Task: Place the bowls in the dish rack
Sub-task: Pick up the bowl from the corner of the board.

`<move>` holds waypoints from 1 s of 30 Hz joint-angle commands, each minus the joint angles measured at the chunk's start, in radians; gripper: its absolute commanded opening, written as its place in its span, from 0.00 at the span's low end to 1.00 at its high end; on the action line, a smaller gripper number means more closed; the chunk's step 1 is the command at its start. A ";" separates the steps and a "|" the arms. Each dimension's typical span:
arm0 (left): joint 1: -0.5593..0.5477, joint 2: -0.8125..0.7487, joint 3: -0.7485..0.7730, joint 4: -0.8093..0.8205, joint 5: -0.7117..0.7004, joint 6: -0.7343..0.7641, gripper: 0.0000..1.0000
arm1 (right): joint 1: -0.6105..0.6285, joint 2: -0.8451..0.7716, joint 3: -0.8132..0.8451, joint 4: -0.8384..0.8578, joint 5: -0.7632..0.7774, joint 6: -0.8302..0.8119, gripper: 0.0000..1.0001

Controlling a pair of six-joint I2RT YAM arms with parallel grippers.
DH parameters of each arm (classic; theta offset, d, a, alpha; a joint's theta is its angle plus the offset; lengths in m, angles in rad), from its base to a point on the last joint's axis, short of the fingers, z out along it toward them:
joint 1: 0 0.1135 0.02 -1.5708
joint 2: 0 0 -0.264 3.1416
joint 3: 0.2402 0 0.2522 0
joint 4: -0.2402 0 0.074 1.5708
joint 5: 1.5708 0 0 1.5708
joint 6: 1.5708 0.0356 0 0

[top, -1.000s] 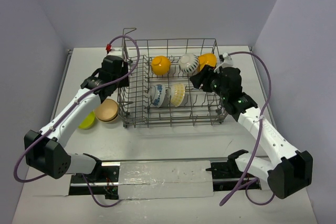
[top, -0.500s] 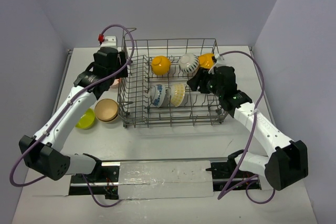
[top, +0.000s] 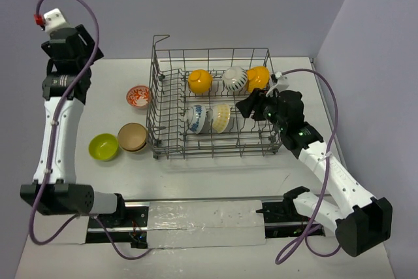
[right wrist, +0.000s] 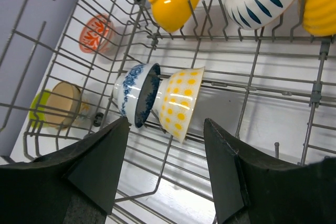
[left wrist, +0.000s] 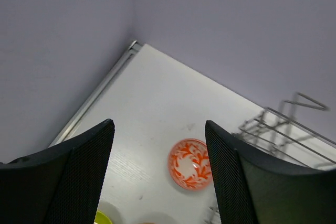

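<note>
5 bowls already sit among the tines of the dish rack [top: 215, 150]. The back row holds the left orange-yellow bowl [top: 199, 81], the white striped bowl [top: 234, 80] and the right orange-yellow bowl [top: 258, 76]. In front of them, the blue-patterned bowl [top: 194, 117] leans against the yellow-dotted bowl [top: 221, 117]. 3 more wait on the desk [top: 215, 181] to the rack's left: the red-and-white bowl [top: 138, 95], the tan bowl [top: 132, 137] and the lime green bowl [top: 103, 146].

The left fingers [left wrist: 79, 171] are apart and empty, high above the desk, with the red-and-white bowl far below between them. That bowl stands just beside the rack's left wall. A long descent that drifts rightward would likely hit the wire wall, or pinch only 1 edge of the glazed rim and let it slip.

The right fingers [right wrist: 100, 166] are also apart and hold nothing. They hang above the rack, close over the 2 leaning bowls. A careless descent could snag a tine or nudge the pair — tipping them flat.
</note>
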State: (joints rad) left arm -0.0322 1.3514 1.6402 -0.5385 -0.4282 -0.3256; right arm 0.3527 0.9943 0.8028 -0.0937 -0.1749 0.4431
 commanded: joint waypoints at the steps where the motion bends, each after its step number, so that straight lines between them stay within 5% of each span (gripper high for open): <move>1: 0.121 0.150 0.006 -0.028 0.133 -0.058 0.74 | -0.004 -0.039 -0.019 0.048 -0.017 -0.015 0.67; 9: 0.152 0.434 -0.046 -0.002 0.301 -0.043 0.66 | -0.003 -0.042 -0.033 0.043 -0.029 -0.009 0.67; 30: 0.114 0.571 -0.198 0.146 0.460 0.019 0.57 | -0.001 0.033 -0.050 0.057 -0.046 -0.007 0.67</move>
State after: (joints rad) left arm 0.1074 1.8965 1.4300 -0.4255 0.0055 -0.3401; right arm 0.3527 1.0241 0.7578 -0.0860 -0.2119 0.4438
